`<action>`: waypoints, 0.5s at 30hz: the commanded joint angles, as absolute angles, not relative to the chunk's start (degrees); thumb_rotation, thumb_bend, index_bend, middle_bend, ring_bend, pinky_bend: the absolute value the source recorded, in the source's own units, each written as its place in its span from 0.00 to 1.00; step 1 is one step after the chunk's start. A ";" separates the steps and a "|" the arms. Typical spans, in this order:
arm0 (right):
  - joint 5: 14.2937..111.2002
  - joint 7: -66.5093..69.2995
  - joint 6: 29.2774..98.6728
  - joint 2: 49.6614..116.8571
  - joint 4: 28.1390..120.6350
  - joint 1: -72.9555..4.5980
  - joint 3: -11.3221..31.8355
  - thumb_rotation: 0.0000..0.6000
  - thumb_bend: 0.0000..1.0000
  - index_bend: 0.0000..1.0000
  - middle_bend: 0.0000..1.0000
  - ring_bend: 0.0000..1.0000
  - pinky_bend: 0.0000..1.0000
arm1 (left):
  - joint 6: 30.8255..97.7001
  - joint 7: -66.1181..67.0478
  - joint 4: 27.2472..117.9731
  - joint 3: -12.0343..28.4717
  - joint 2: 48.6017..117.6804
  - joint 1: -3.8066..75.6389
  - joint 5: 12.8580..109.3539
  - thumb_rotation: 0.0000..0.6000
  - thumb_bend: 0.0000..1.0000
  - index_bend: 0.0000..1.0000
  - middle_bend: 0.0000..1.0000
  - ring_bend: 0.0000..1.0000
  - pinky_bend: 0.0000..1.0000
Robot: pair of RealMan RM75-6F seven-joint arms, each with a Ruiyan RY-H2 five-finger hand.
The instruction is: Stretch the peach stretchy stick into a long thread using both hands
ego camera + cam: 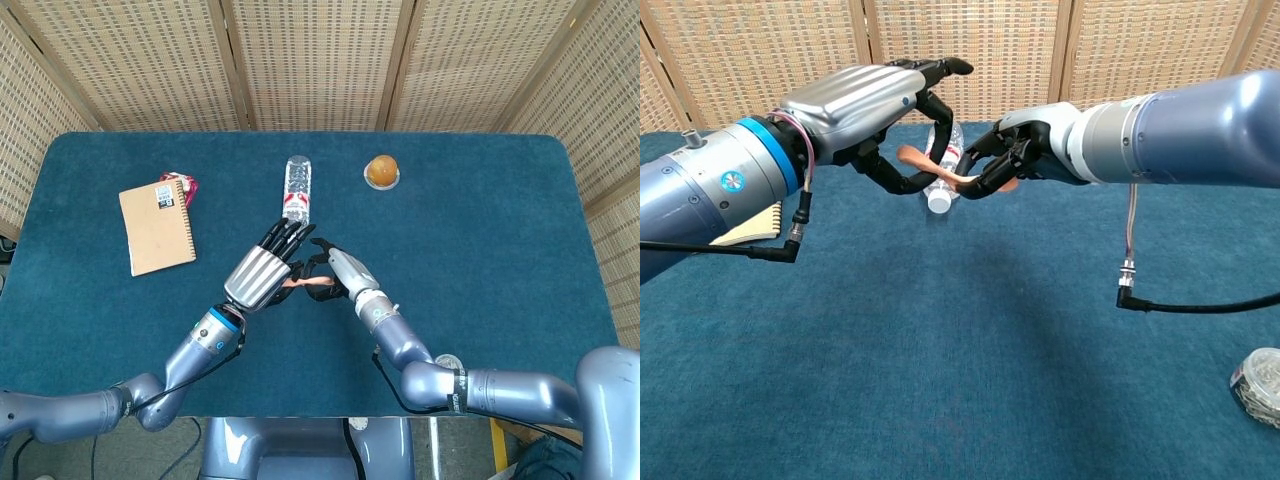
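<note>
The peach stretchy stick (943,172) hangs in the air between both hands, bent into a shallow curve; from the head view it shows as a short peach strip (305,284). My left hand (872,105) (262,269) pinches its left end, other fingers extended. My right hand (1015,155) (338,272) grips its right end with curled fingers. The two hands are close together above the table's middle. Part of the stick is hidden inside the fingers.
A clear water bottle (297,188) lies behind the hands. A brown spiral notebook (156,226) with a red packet (186,184) lies at the left, an orange ball (381,170) on a small dish at the back. A clear jar of small items sits at the near right.
</note>
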State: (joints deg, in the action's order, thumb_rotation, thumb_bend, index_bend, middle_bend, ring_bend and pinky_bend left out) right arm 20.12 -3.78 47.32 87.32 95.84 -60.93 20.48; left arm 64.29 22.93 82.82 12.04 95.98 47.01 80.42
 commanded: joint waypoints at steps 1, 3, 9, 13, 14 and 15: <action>20.28 -3.62 47.20 87.24 95.80 -60.70 20.44 1.00 0.59 0.75 0.14 0.00 0.00 | 64.36 22.74 82.75 12.03 95.81 46.97 80.40 1.00 0.64 0.79 0.00 0.00 0.00; 20.37 -3.53 47.09 87.16 95.78 -60.56 20.40 1.00 0.59 0.76 0.14 0.00 0.00 | 64.39 22.58 82.73 11.99 95.72 46.93 80.39 1.00 0.64 0.79 0.00 0.00 0.00; 20.77 -3.17 46.76 86.67 96.00 -60.00 20.34 1.00 0.60 0.81 0.15 0.00 0.00 | 64.69 22.14 82.58 11.97 95.61 46.86 80.52 1.00 0.65 0.79 0.00 0.00 0.00; 21.04 -2.87 46.61 86.13 96.10 -59.49 20.23 1.00 0.60 0.82 0.15 0.00 0.00 | 65.04 22.04 82.59 11.95 95.26 46.70 80.63 1.00 0.65 0.79 0.00 0.00 0.00; 21.00 -2.74 46.68 85.91 95.98 -59.21 20.10 1.00 0.60 0.82 0.15 0.00 0.00 | 65.33 21.96 82.68 12.04 94.99 46.52 80.58 1.00 0.65 0.79 0.00 0.00 0.00; 21.11 -2.58 46.56 85.66 95.98 -58.95 20.01 1.00 0.60 0.82 0.15 0.00 0.00 | 65.53 21.84 82.92 12.09 94.54 46.34 80.56 1.00 0.65 0.79 0.00 0.00 0.00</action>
State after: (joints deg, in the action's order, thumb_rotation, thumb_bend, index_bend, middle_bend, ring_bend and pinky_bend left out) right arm 21.05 -2.72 46.60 85.84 96.03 -59.14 20.12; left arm 65.29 21.96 82.72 12.01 94.90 46.53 80.59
